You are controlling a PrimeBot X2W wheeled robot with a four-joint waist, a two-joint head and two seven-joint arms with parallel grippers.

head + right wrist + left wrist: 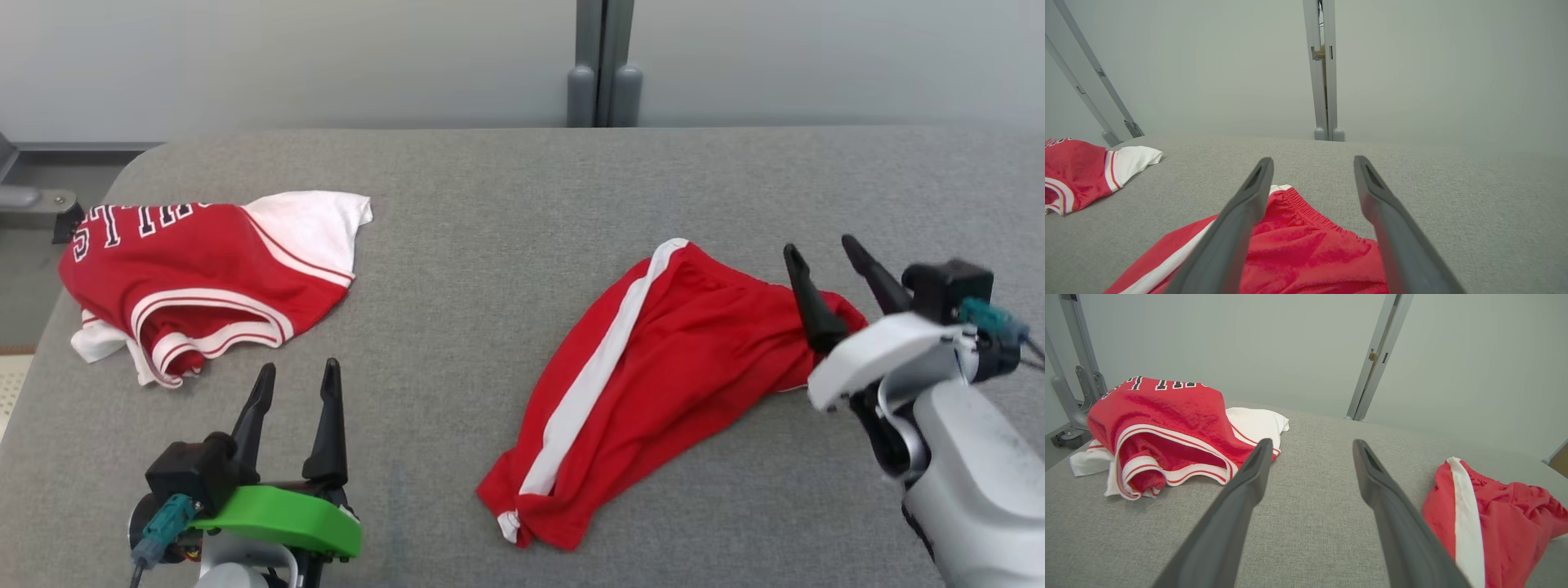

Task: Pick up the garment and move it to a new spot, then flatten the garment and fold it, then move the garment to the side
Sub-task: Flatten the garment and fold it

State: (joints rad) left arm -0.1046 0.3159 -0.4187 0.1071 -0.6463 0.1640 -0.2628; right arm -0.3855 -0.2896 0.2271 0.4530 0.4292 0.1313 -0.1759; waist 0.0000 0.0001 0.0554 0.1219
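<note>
Worktop: a grey, fabric-covered worktop (506,212) is carrying two garments, lying well apart from each other.

Shorts: the red fabric shorts with a white side stripe (678,359) are lying rumpled on the robot's right half of the worktop. They are slanting from the near edge up toward the right, with the elastic waistband at the far end.

Jersey: a red sleeveless jersey with white trim and black-and-white lettering (188,261) is sitting in a crumpled heap by the left edge, with white cloth poking out behind it.

Left jaws: they are standing wide open and gripping nothing. The long dark fingers (328,425) are pointing across bare worktop, near the jersey's hem but apart from it.

Right jaws: they are also spreading wide with nothing between them. Their fingers (810,306) are hanging over the shorts' waistband end, and I cannot tell whether they are touching the cloth.
</note>
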